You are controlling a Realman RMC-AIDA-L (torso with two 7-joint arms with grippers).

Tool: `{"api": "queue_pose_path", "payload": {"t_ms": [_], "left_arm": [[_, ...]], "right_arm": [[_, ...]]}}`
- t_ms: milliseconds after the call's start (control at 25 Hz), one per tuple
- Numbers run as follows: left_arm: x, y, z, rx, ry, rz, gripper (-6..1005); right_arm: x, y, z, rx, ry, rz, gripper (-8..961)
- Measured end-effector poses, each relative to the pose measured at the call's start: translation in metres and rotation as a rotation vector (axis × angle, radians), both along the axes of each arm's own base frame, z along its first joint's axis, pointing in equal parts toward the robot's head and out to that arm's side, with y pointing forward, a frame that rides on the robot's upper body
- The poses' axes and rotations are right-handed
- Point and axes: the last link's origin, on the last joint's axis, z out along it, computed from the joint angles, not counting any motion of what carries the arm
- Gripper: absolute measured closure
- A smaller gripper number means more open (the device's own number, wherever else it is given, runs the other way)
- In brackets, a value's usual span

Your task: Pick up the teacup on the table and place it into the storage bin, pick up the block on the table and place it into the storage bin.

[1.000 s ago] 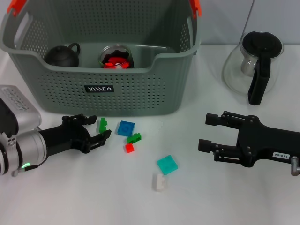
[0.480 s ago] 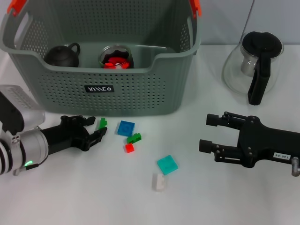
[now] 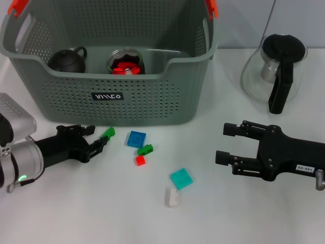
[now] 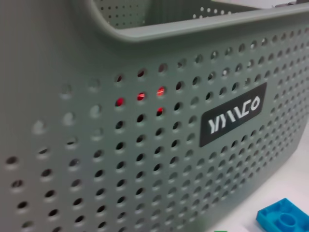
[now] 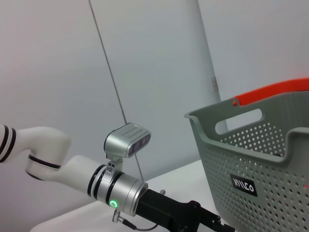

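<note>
The grey perforated storage bin (image 3: pixel 152 96) stands at the back of the table; its wall and black label (image 4: pixel 232 114) fill the left wrist view. Inside it lie a dark teacup (image 3: pixel 67 60) and a glass jar with red contents (image 3: pixel 126 62). My left gripper (image 3: pixel 100 136) is low in front of the bin's left half, half open by a small green block (image 3: pixel 107 133) that sits tilted at its fingertips. On the right of the table my right gripper (image 3: pixel 222 144) rests open, holding nothing.
Loose blocks lie in front of the bin: blue (image 3: pixel 136 139), green (image 3: pixel 145 149), red (image 3: pixel 140 160), teal (image 3: pixel 181 178) and white (image 3: pixel 173 197). A glass kettle with a black handle (image 3: pixel 277 71) stands at the back right. The left arm (image 5: pixel 120 191) shows in the right wrist view.
My left gripper has closed a little by the small green block and drawn back to the left. The right arm has not moved.
</note>
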Motion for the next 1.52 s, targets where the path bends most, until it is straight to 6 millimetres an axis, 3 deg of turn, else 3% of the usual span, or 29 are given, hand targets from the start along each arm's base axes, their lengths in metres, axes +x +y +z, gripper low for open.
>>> {"api": "queue_pose_path", "payload": {"t_ms": [1080, 1280, 1520], "left_arm": [[0.0075, 0.0038, -0.0098, -0.032, 0.001, -0.016, 576], [0.0079, 0.0037, -0.0099, -0.033, -0.001, -0.017, 790], [0.0063, 0.0023, -0.0058, -0.033, -0.024, 0.004, 892]], "right_arm": [[0.0012, -0.0011, 0.0000, -0.003, 0.002, -0.008, 131], [0.0012, -0.0012, -0.0001, -0.004, 0.002, -0.008, 131], [0.0005, -0.0020, 0.0002, -0.007, 0.006, -0.003, 131]]}}
